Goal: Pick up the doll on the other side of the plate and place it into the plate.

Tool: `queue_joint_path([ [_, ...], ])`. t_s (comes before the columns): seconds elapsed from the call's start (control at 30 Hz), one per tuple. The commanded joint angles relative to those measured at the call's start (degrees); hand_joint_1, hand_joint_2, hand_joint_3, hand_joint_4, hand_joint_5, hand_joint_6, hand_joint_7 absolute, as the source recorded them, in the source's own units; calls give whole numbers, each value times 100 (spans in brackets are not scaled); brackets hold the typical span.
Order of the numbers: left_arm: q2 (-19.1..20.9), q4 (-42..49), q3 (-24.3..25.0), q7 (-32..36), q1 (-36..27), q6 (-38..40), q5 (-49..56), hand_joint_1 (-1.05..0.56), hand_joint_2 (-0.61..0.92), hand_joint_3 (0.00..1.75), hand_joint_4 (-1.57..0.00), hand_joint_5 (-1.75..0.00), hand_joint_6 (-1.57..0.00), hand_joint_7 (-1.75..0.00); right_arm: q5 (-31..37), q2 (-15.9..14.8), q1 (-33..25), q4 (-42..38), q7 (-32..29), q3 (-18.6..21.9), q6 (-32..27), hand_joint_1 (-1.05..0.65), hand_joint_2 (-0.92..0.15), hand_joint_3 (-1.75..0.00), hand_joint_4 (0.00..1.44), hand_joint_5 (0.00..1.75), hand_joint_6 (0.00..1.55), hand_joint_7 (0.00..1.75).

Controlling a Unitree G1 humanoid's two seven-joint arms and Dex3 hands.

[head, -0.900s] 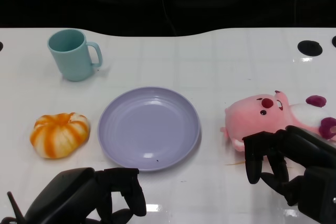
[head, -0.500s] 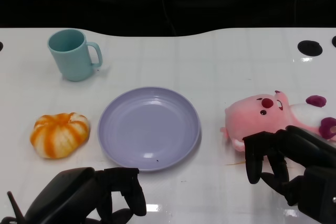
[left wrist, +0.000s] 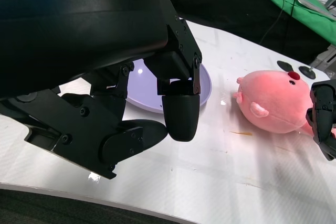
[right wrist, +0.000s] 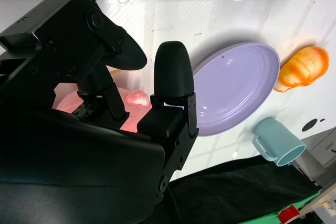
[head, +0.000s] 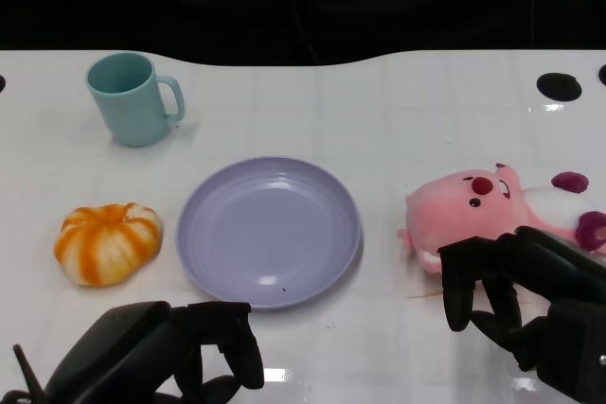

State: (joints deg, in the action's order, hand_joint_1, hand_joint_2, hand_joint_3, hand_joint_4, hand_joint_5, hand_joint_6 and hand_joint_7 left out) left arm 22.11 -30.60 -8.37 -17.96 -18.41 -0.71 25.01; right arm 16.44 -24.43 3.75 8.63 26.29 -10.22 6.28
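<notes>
Here right hand (head: 516, 295) nearly shut, empty, over the doll (head: 473, 210); left hand (head: 175, 352) curled, empty.

Almost nothing differs across the three head-view moments. There is no visible shift at the right hand (head: 507, 295): its curled fingertips (head: 458, 314) sit in the same place as they do in the two earlier pictures, beside the pink doll (head: 464, 210). Whether the hand touches the doll's near side, then or now, cannot be told.
</notes>
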Motion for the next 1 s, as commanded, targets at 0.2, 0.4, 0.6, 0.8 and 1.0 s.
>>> queue_joint_path([
  [0.2,84,25,66,12,-5,-44,18,-22,68,81,-69,-152,-71,-120,-149,25,54,-87,-93,59,96,-5,-36,-129,82,170,81,123],
  [0.4,93,29,75,11,-4,-74,14,-21,67,81,-69,-152,-71,-120,-515,230,44,-275,-277,179,477,-8,-47,-95,76,146,85,89],
  [0.6,109,41,79,8,-11,-89,23,-20,68,81,-68,-151,-71,-120,-467,293,71,-364,-580,225,947,-18,-59,-63,63,98,76,50],
  [0.8,106,44,83,-14,-10,-72,-7,-20,68,81,-68,-151,-71,-120,-18,121,150,-257,-772,296,1026,-33,-86,-17,32,67,54,13],
  [1.0,122,80,97,13,-17,-152,-18,-20,67,82,-69,-151,-71,-120,233,0,221,-282,-877,369,1145,-48,-92,-7,3,53,33,1],
])
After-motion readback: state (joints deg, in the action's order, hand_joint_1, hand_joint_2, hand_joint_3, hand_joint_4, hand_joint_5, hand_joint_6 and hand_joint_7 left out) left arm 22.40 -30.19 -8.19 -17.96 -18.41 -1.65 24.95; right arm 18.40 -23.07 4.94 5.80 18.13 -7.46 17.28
